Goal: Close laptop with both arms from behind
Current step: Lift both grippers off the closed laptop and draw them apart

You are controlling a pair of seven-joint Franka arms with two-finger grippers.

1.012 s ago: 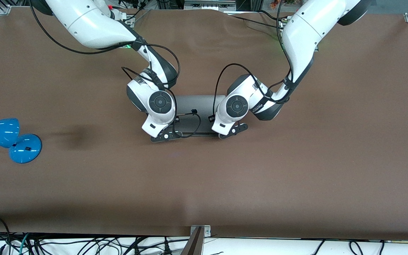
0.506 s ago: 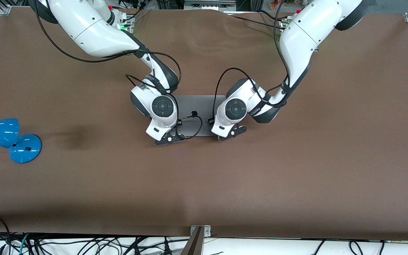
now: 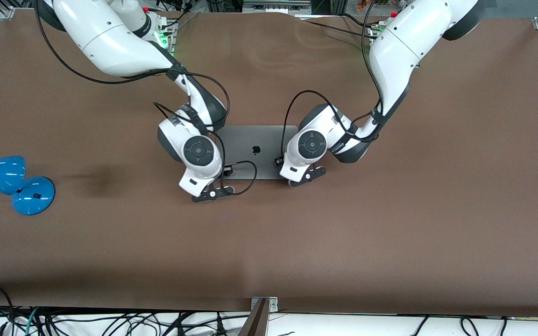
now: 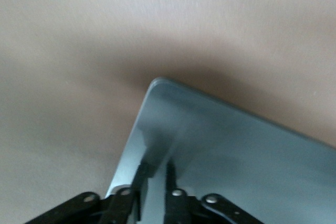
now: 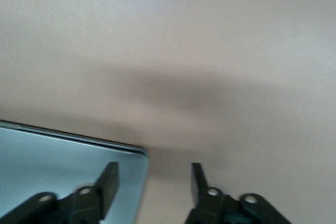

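Observation:
The laptop (image 3: 250,140) lies shut and flat in the middle of the table, its grey lid up with the dark apple logo showing. My left gripper (image 3: 305,176) is over the lid's front corner toward the left arm's end. In the left wrist view the left gripper (image 4: 156,169) has its fingers close together just above the lid (image 4: 236,150). My right gripper (image 3: 213,193) is at the laptop's other front corner. In the right wrist view the right gripper (image 5: 153,174) is open and empty, one finger over the lid (image 5: 63,161), the other over bare table.
A blue desk lamp (image 3: 12,179) lies at the table edge toward the right arm's end. The brown table (image 3: 390,233) stretches wide toward the front camera. Black cables loop from both wrists over the laptop.
My right gripper has moved off the lid toward the right arm's end and the front camera, uncovering the apple logo. The left gripper has hardly moved. The laptop stays flat.

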